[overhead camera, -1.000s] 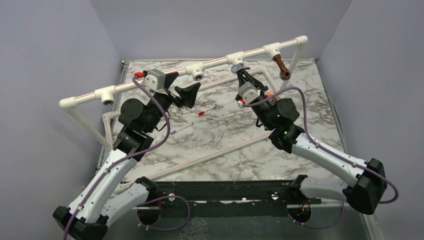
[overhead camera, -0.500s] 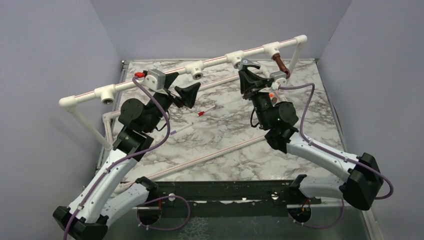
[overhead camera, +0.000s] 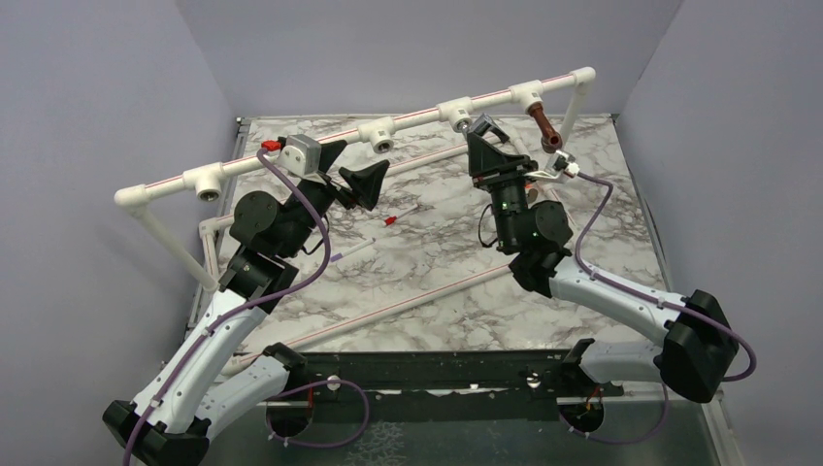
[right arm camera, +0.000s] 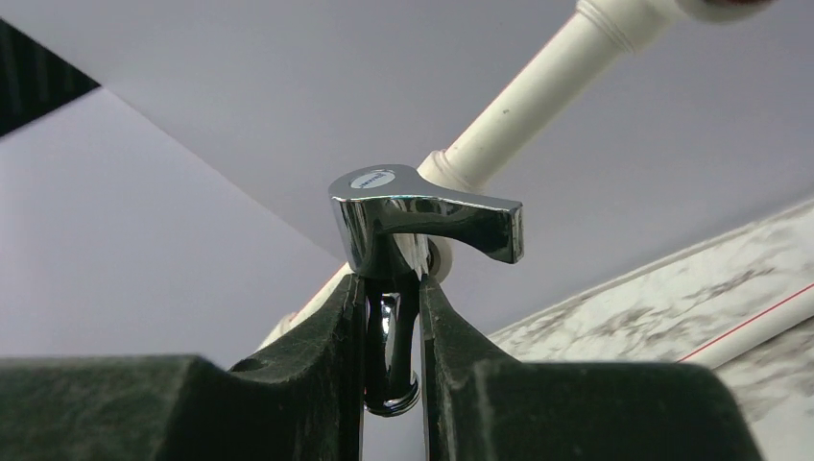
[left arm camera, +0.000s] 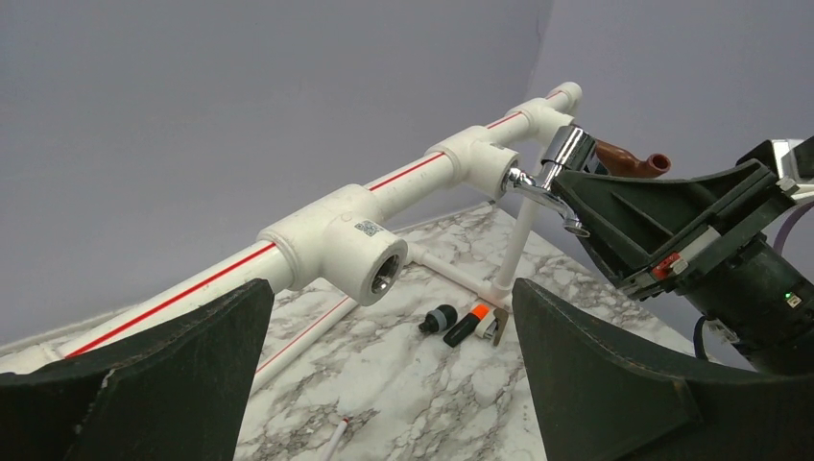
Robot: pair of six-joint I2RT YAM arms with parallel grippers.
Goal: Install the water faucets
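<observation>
Centrally, chrome faucet [right arm camera: 384,216] pinched inside right claw [right arm camera: 392,298], its top protruding above.

Lavender walls [overhead camera: 408,39] enclose a marble-patterned table [overhead camera: 437,254].

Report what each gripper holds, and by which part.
Right gripper: shut on the chrome faucet, pinching its spout just under the lever handle. Left gripper: open, holding nothing.
</observation>
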